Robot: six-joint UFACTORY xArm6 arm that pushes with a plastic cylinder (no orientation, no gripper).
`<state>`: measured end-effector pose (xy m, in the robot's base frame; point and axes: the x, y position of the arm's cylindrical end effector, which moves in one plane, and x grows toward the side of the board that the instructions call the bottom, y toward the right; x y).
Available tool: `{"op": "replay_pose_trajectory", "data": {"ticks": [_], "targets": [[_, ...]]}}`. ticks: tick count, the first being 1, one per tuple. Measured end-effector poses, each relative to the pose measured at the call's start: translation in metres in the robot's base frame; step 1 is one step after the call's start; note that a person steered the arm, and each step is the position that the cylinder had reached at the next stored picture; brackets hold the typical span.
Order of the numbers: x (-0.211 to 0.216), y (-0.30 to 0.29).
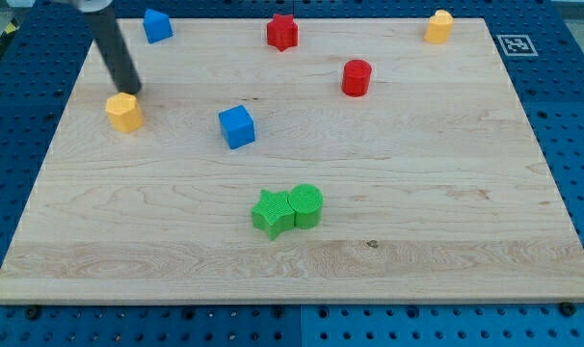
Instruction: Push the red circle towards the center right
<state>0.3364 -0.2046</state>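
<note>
Surface: wooden board point(446, 241) on a blue perforated table point(571, 87), fiducial tag point(515, 43) just off the board's top-right corner.
Near row: green star point(271, 213) and green cylinder point(307, 205), touching side by side, a bit below board centre, closer to the bottom edge than the other blocks.
Mid-left: blue cube point(237, 126), left of centre, standing alone.
Left edge: yellow hexagonal block point(124, 112), near the left edge, upper half.
My tip: point(131, 92) just above the yellow block's top side, touching or almost, can't tell which. Rod leans up toward the top-left corner.
Task block: red circle point(357, 77), upper half, right of centre, well apart from my tip and from the right edge.
Far row: blue block point(157, 25) near the top-left corner, red star point(282, 32) at top edge centre, second yellow block point(438, 27) near the top-right corner.
Pincer: none on this rig, bare rod only, so no open or closed state to read.
</note>
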Motion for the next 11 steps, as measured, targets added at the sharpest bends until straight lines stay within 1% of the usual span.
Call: {"op": "replay_pose_trajectory", "data": {"ticks": [1,2,3,4,5,6,7,8,9,10,11], "targets": [[0.0,0.054],[0.002,0.078],[0.002,0.079],[0.001,0.118],[-0.013,0.199],[-0.018,0.246],[-0.018,0.256],[-0.018,0.292],[-0.008,0.294],[-0.006,0.317],[-0.006,0.356]]}}
